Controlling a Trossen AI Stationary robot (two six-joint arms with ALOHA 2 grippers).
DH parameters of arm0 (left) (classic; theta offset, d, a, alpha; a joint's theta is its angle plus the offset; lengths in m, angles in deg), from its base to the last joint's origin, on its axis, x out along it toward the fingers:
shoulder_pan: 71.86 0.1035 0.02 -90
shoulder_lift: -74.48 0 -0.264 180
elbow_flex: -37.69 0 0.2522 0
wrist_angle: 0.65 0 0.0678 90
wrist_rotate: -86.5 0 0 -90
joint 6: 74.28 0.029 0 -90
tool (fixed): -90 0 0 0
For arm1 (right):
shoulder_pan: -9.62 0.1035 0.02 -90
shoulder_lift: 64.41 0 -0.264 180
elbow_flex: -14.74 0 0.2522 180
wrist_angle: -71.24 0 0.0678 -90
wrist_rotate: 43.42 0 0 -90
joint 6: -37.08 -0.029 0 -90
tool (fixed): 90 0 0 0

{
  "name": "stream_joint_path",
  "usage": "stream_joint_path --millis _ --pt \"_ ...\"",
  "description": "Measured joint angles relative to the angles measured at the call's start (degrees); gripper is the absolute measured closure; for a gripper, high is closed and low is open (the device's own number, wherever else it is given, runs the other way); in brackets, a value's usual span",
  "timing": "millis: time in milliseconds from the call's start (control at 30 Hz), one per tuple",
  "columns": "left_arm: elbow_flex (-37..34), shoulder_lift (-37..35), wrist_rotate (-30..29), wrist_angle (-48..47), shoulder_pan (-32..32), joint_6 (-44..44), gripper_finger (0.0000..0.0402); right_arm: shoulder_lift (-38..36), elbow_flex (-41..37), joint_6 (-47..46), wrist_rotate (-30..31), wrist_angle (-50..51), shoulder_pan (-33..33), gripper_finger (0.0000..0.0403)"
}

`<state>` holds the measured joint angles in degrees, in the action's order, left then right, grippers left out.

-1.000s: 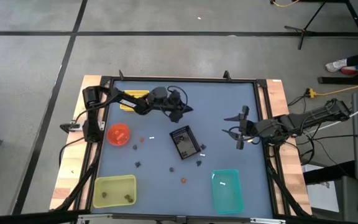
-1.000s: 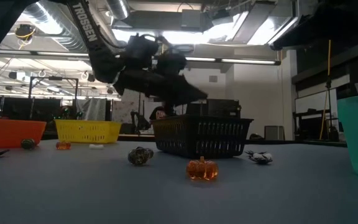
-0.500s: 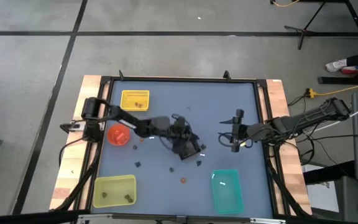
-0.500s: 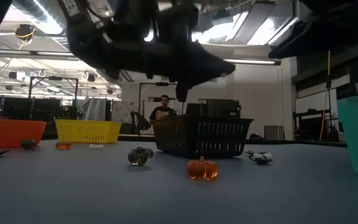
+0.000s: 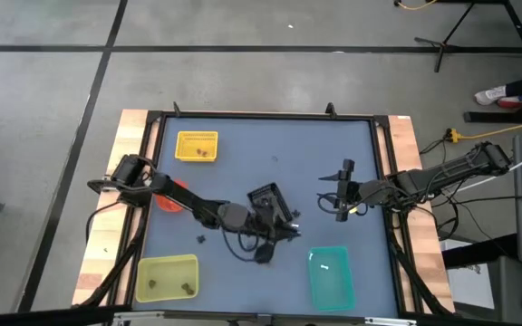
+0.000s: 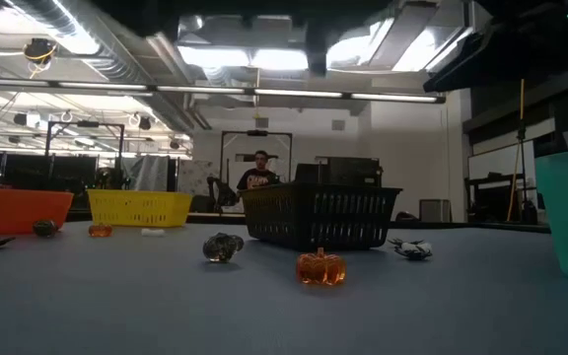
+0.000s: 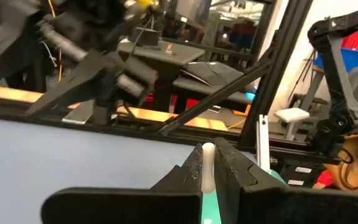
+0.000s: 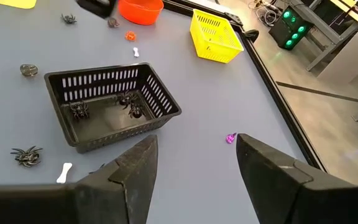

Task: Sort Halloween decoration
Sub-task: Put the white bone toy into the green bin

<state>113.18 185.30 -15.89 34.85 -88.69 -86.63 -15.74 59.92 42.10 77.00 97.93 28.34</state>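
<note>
**White bone carried toward the teal bin**

A small white bone (image 7: 207, 167) stands upright, clamped in the left gripper (image 5: 270, 243), just beside the teal bin (image 5: 330, 276). Other trinkets lie scattered around the black basket (image 8: 107, 102) on the counter (image 5: 315, 163). The right gripper (image 5: 341, 192) waits, fingers apart.

A glossy translucent orange pumpkin trinket (image 6: 320, 267) sits on the smooth matt table (image 6: 442, 306) near the slotted plastic basket (image 6: 320, 217).

Both arms are dark, jointed tubes trailing loose black cables. The left gripper (image 7: 208, 171) has matte black angular fingers; the right gripper (image 8: 194, 163) shows broad, wedge-shaped black fingers (image 8: 272, 174).
</note>
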Motion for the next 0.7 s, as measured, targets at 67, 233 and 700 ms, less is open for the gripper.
stream_joint_path --millis 67,233,700 --pt "3.1 1.1 -0.5 -1.0 -0.9 1.1 0.0397 0.0 0.0 0.0 0.0 0.0 0.0 0.0187" --pt "11.4 7.0 -0.3 -1.4 -1.8 3.8 0.0397 0.0 0.0 0.0 0.0 0.1 0.0 0.0188" --pt "27.3 22.1 3.0 -1.5 -1.6 2.5 0.0397 0.0 0.0 -0.2 0.0 0.4 0.0 0.0187"
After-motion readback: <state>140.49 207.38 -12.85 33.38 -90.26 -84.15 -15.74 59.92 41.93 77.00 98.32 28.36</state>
